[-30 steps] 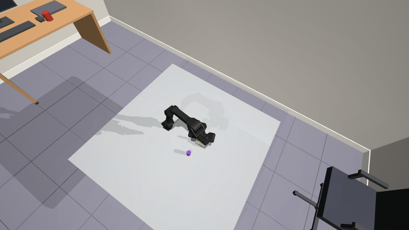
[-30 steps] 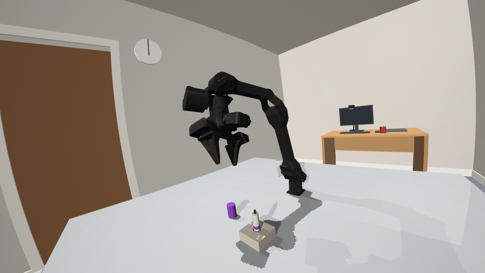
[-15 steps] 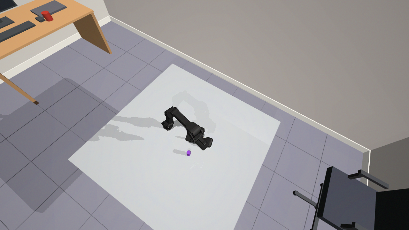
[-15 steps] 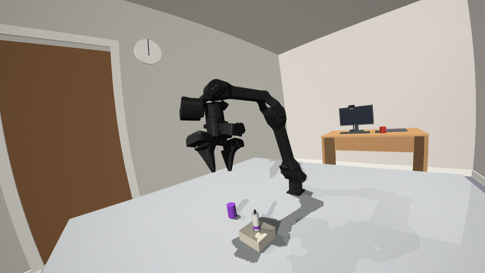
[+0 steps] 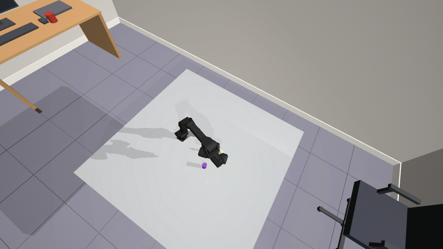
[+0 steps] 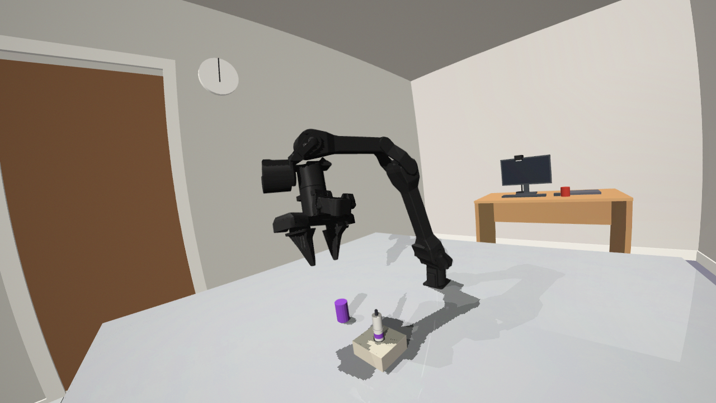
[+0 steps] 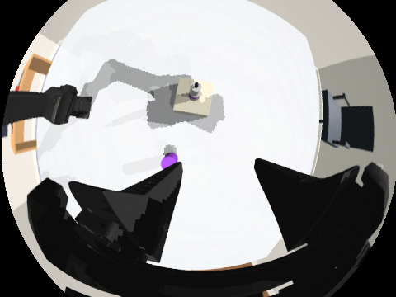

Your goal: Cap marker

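Exterior view, left to right: left of centre in the frame, the pincer (image 6: 324, 262) (image 7: 219, 165) hangs above the bench (image 6: 240, 345) (image 7: 231, 54) (image 5: 173, 198), released, its fingers apart with nothing between them. Right of it and lower, near the bottom centre, the purple cap (image 6: 342, 311) (image 7: 169, 161) (image 5: 204, 166) stands upright on the bench. Just beside it, farther right, the uncapped marker (image 6: 377, 323) (image 7: 195, 91) stands upright in the beige holder block (image 6: 370, 355) (image 7: 190, 108), dark tip up. The arm's foot (image 6: 435, 277) stands right of centre.

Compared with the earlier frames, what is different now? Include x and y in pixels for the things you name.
The fingers (image 6: 324, 262) are lower, closer to the table (image 5: 244, 192) (image 6: 225, 345) (image 7: 256, 82). Nothing was grasped or released: the fingers are apart.

Unchanged: the purple cap (image 5: 204, 165) (image 6: 342, 311) (image 7: 169, 161) stands on the table, and the marker (image 6: 377, 322) (image 7: 195, 91) stands uncapped in the holder block (image 6: 367, 355) (image 7: 190, 108).
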{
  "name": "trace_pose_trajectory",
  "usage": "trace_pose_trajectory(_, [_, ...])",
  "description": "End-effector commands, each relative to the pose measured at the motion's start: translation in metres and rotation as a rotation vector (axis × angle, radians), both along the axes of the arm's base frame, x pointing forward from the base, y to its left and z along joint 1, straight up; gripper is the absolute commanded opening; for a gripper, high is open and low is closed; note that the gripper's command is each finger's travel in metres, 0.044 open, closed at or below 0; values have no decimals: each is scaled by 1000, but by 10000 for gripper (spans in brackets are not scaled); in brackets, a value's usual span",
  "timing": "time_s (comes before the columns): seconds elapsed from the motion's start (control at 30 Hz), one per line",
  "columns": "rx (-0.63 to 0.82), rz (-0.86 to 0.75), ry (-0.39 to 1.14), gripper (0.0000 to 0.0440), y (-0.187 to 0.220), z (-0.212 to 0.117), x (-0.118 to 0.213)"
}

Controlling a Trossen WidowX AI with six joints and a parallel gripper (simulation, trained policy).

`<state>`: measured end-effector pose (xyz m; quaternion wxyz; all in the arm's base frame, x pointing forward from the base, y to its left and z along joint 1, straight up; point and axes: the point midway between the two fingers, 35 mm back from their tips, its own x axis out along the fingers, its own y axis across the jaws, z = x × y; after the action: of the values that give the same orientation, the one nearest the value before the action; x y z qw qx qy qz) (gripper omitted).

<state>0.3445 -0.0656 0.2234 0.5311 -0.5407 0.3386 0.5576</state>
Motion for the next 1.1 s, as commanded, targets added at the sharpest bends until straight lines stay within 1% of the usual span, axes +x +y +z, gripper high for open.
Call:
trace_pose_trajectory(0.0, [-18,4,28,317,-7,-7,-3])
trace_pose_trajectory(0.63, [-89,20,177,315,-34,-46,-17])
trace_pose_trajectory(1.07, [-104,58,296,310,-44,-77,-34])
